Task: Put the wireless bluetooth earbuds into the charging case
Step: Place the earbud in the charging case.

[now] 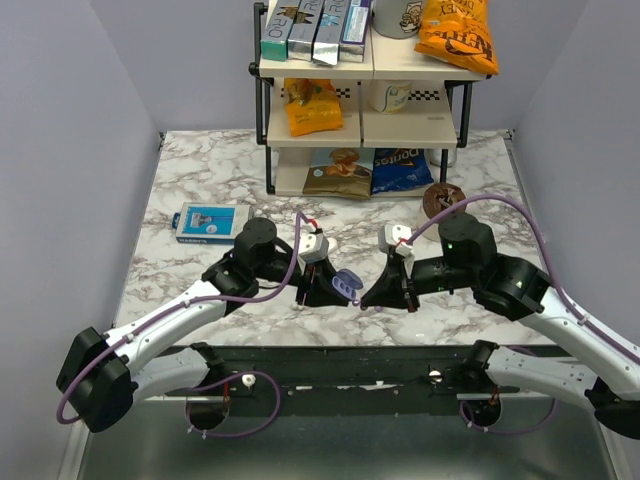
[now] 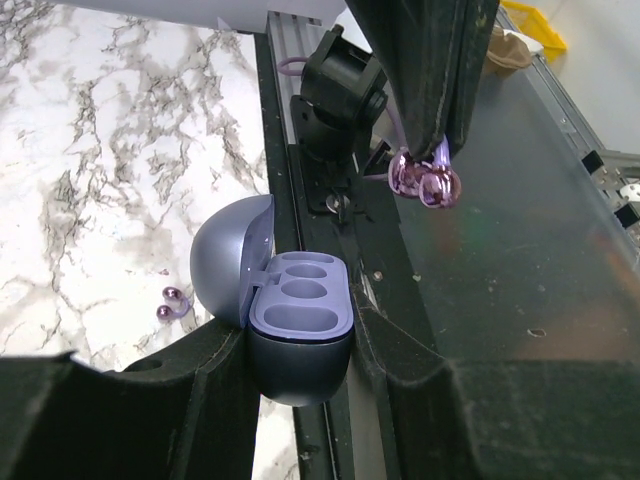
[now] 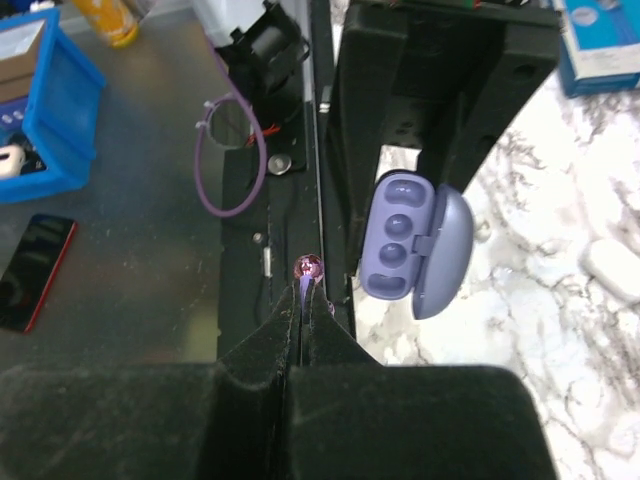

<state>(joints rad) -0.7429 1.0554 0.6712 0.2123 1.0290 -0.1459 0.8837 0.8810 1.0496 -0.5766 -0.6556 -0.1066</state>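
My left gripper point(image 1: 335, 288) is shut on the charging case point(image 2: 298, 330), a lavender-blue clamshell with its lid open and its wells empty. The case also shows in the top view point(image 1: 346, 284) and in the right wrist view point(image 3: 410, 240). My right gripper point(image 3: 304, 300) is shut on one purple earbud point(image 3: 307, 269), pinched at the fingertips. It hangs just right of the case in the top view, near the table's front edge. That earbud shows in the left wrist view point(image 2: 425, 182), above and beyond the case. A second earbud point(image 2: 172, 303) lies on the marble beside the case's lid.
A shelf rack point(image 1: 360, 100) with snack bags stands at the back. A blue box point(image 1: 210, 222) lies left of the arms, a brown round object point(image 1: 440, 198) to the right. A white pebble-like object point(image 3: 612, 268) lies on the marble. The dark mounting rail point(image 1: 380, 375) runs along the front edge.
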